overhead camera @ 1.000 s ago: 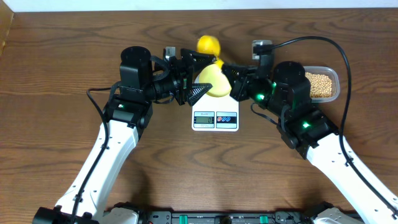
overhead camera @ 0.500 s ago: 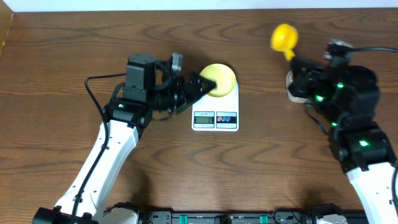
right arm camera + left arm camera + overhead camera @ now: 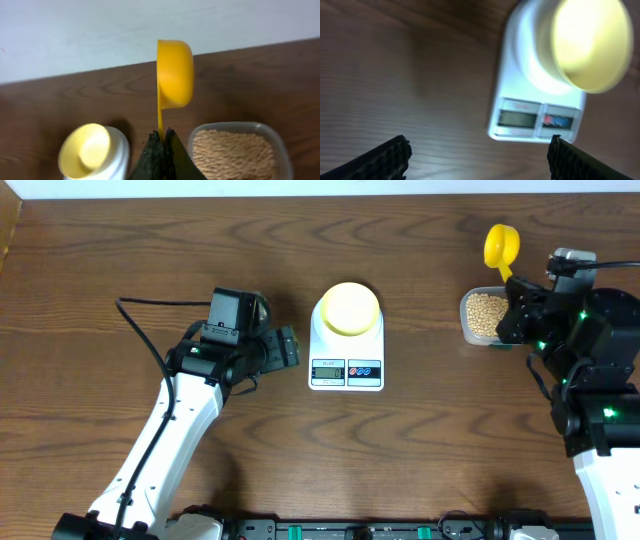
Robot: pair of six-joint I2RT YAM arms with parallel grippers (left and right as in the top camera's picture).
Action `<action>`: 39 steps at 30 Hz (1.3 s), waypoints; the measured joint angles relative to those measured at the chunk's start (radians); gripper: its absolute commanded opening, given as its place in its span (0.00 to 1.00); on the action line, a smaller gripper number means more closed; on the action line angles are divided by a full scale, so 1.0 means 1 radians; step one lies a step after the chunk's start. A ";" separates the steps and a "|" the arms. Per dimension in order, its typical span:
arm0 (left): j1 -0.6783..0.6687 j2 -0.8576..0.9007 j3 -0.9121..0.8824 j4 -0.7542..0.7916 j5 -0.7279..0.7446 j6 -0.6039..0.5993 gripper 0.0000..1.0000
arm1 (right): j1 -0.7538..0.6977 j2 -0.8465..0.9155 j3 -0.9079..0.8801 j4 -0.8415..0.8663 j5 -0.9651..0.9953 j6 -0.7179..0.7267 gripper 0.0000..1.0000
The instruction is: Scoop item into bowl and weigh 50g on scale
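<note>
Bowl (image 3: 349,308) on scale (image 3: 346,370) | beans (image 3: 486,308) in tub (image 3: 464,328) | left jaws open | right jaws grip scoop (image 3: 501,246)

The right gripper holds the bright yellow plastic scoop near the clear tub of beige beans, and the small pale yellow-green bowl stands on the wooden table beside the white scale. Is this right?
No: the overhead view shows the small pale yellow-green bowl standing on the white flat scale, not beside it. The right gripper holds the bright yellow plastic scoop near the clear tub.
</note>
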 measured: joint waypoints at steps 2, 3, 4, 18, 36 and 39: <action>0.000 0.000 0.000 0.000 -0.060 0.010 0.89 | -0.010 0.004 0.000 -0.004 0.000 -0.065 0.01; 0.000 0.000 0.000 0.000 -0.072 0.012 0.89 | -0.015 0.005 0.000 -0.008 -0.001 -0.083 0.01; 0.000 0.000 0.000 0.000 -0.083 0.015 0.89 | -0.018 0.007 0.000 -0.013 0.000 -0.106 0.01; 0.000 0.000 0.000 0.000 -0.135 0.021 0.90 | -0.047 0.071 0.000 -0.033 0.052 -0.120 0.01; 0.000 0.000 0.000 0.000 -0.135 0.021 0.90 | -0.048 0.119 0.000 0.077 0.067 -0.034 0.01; 0.000 0.000 0.000 0.000 -0.135 0.021 0.90 | -0.057 0.119 0.000 0.129 0.068 -0.026 0.01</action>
